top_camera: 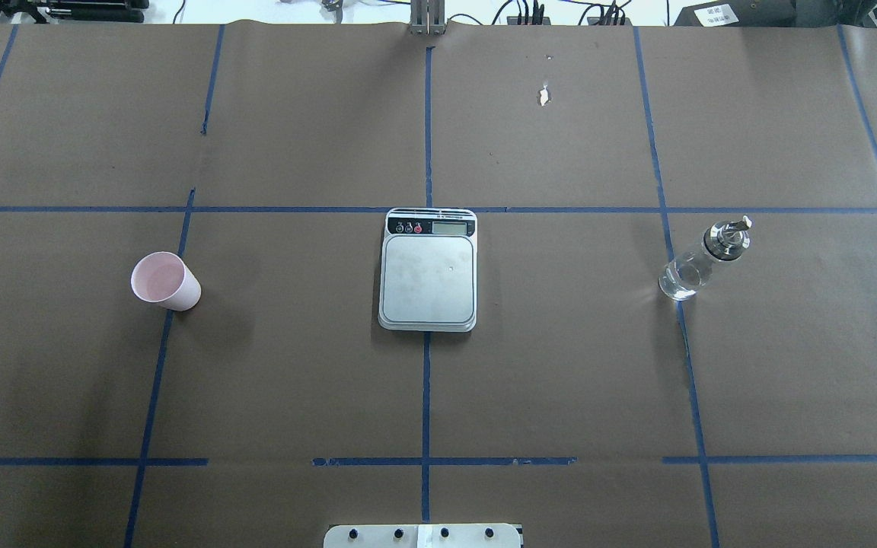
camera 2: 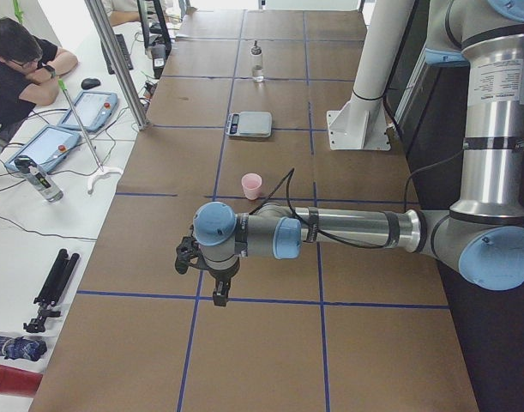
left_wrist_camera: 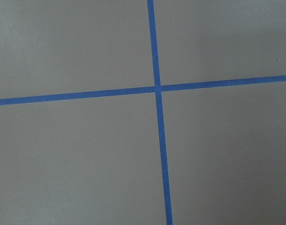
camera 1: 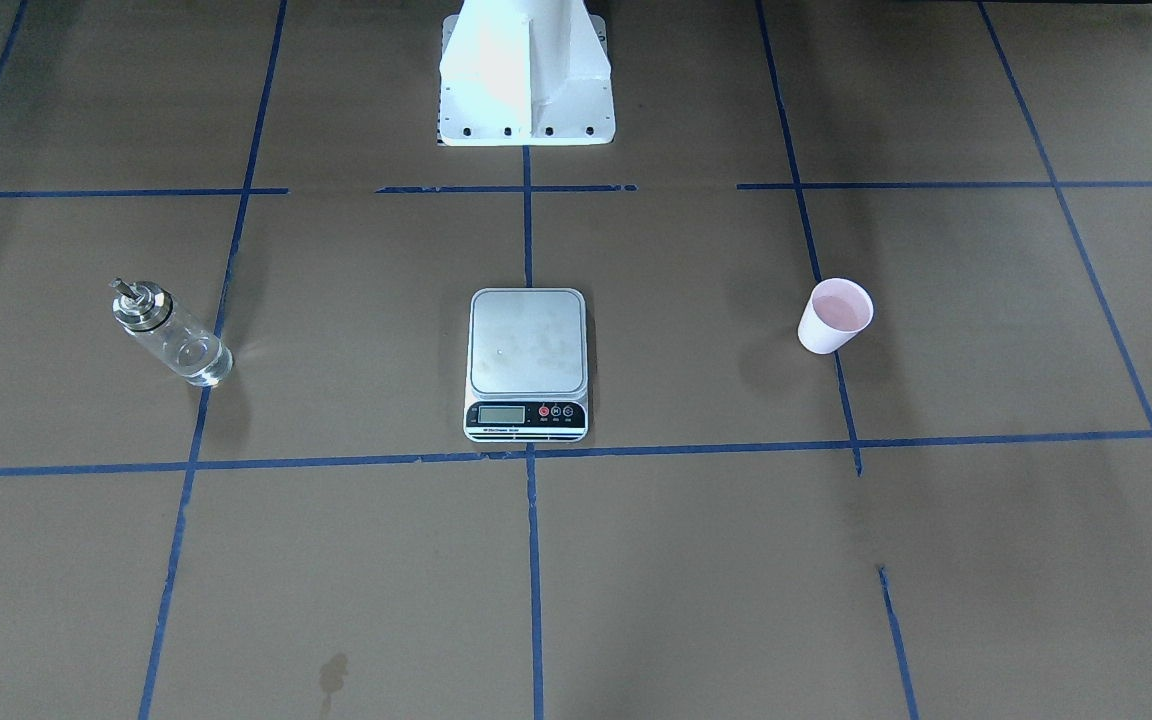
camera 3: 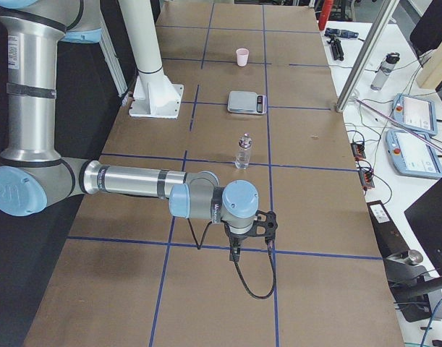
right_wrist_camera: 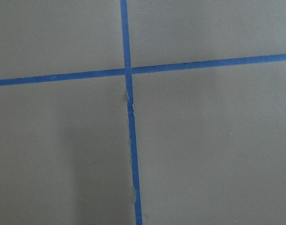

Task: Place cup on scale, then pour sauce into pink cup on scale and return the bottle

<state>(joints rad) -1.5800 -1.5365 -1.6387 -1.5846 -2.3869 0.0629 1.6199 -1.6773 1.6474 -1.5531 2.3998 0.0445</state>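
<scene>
Plainly the cup [top_camera: 166, 281] stands upright at mid-left of the overhead view, well apart from the centred scale [top_camera: 428, 278], nearest the left gripper [camera 2: 217, 290], whose open-or-closed state cannot be told.

Brown, seemingly paper-covered table [top_camera: 294, 365], blue tape [top_camera: 425, 396]

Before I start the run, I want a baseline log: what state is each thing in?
cup: upright, mouth up, on the table, not on the scale.
scale: platform bare; display too small to read.
bottle: upright, cap on, on the table, untouched.
left gripper: over bare table, apart from the cup; open or shut cannot be told.
right gripper: over bare table, apart from the bottle; open or shut cannot be told.
</scene>
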